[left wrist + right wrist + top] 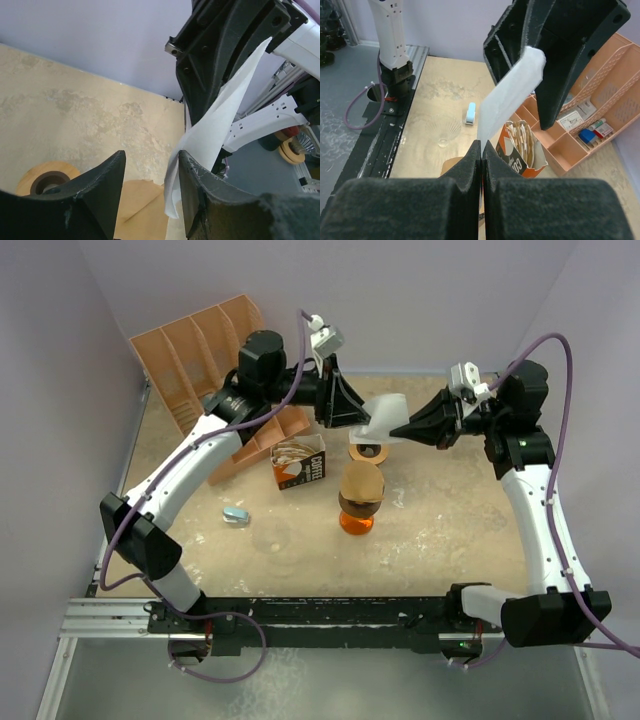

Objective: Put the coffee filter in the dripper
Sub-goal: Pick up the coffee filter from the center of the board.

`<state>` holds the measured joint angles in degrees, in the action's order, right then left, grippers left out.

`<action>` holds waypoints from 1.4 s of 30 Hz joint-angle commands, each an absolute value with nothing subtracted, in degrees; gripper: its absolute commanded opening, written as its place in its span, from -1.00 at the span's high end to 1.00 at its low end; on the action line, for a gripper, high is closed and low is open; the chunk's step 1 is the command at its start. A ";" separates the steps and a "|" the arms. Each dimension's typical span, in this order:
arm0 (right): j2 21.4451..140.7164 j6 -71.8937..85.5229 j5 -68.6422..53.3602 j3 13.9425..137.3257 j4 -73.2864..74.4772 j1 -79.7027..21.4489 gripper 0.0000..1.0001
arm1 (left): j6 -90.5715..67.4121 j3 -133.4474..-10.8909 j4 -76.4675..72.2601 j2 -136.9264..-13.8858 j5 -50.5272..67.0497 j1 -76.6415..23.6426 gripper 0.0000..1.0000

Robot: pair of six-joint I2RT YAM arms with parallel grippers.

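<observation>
White coffee filter [383, 410] is up off the counter [460, 530], stretched between both tools at the far middle. Right tool [398, 430] is clenched on the filter's lower edge, and the right wrist view shows its fingers [470, 165] pressed together on the paper. Left tool [352, 410] is released: its jaws stand apart around the filter's other end, with the paper lying against one finger [197, 185] only. In the top view the filter hangs just above a wooden ring [368, 450]. An amber vessel [358, 512] with a brown top stands nearer. A clear ribbed glass piece [272, 535] sits further left on the counter. Can't tell which one is the dripper; the filter is in none of them. A box of filters [298, 462] stands left of the ring, beside an orange organizer rack [195, 355]. A small blue item [235, 515] lies near the glass piece.
</observation>
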<state>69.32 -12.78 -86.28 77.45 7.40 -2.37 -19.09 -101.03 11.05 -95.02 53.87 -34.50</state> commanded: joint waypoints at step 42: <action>71.21 -6.83 -85.14 78.88 4.97 -2.64 1.00 | -13.26 -106.62 15.90 -93.83 57.30 -34.76 0.08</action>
